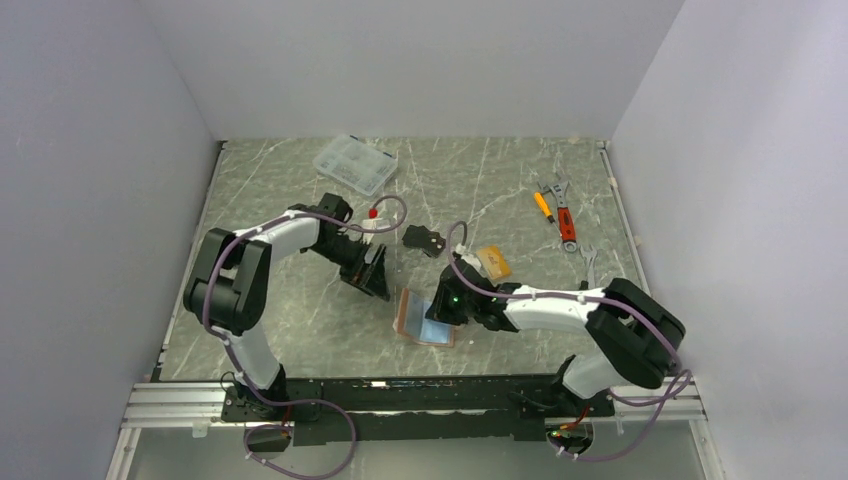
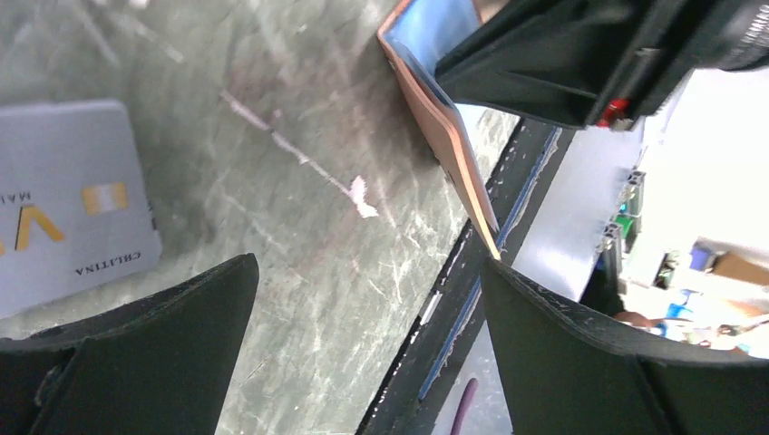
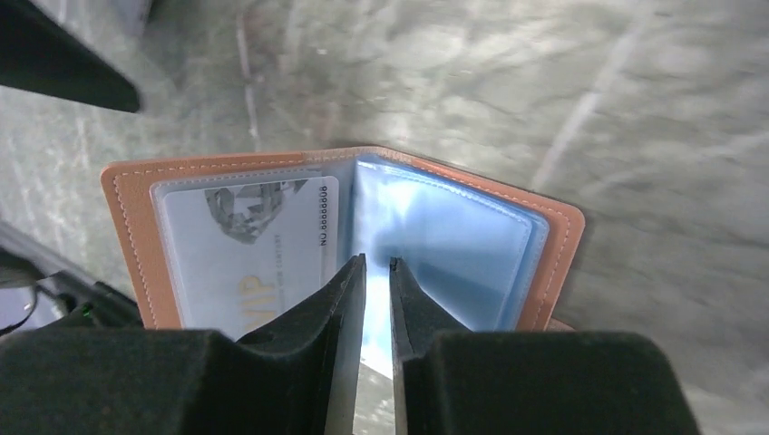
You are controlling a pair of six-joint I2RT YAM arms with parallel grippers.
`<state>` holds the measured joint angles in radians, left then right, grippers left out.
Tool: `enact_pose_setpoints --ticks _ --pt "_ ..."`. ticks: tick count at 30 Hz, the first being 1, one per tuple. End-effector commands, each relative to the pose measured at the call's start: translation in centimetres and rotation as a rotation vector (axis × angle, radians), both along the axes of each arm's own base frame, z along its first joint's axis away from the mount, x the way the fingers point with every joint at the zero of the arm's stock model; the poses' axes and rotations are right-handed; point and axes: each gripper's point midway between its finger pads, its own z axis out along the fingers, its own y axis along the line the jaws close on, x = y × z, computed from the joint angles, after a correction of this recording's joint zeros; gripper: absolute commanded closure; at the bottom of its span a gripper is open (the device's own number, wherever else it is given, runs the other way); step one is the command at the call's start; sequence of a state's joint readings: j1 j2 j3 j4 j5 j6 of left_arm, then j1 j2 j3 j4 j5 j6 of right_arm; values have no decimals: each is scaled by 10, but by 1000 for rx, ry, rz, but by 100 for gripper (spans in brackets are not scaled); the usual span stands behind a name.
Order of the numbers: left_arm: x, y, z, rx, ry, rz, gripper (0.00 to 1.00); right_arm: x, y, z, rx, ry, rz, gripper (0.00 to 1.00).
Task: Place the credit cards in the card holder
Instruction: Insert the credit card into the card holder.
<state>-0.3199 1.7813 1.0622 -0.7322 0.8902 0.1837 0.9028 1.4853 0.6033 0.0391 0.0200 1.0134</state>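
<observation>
While my left gripper (image 2: 367, 272) hangs wide open near the silver-grey card (image 2: 63, 208), the card holder (image 3: 435, 236) lies opened on the table (image 2: 299, 227). My right gripper (image 3: 376, 267) is almost closed at its fold (gripping it or not, I cannot tell).

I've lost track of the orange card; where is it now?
Top view: the orange card lies on the table right of centre, between the black card on its left and the wrenches on its right, beyond the card holder.
</observation>
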Motion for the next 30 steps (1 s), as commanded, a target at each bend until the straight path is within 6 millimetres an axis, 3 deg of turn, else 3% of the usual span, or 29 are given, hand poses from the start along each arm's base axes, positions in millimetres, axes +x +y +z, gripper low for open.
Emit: enact_pose_setpoints --ticks 1,6,10,15,19,22,24,27,30 --pt "11 -12 49 -89 -199 -92 1 1 -40 -6 -165 -30 -60 81" --pt "7 -12 84 -98 -330 -164 1 15 -16 24 -112 -89 -17 81" --pt "2 -2 102 -40 -432 -210 1 15 9 35 -62 -108 39 81" --pt "5 17 124 62 -567 -205 1 13 31 32 -39 -101 105 81" --pt "4 34 143 122 -722 -223 1 8 37 11 -59 -56 148 83" --pt "3 45 137 167 -750 -217 1 4 41 -3 -60 -29 181 85" --pt "-7 51 126 191 -677 -249 1 1 42 -7 -60 -15 193 85" --pt "-9 50 126 179 -641 -257 1 -1 43 4 -32 -27 195 85" --pt "0 49 140 192 -786 -237 1 -1 39 23 2 -64 192 84"
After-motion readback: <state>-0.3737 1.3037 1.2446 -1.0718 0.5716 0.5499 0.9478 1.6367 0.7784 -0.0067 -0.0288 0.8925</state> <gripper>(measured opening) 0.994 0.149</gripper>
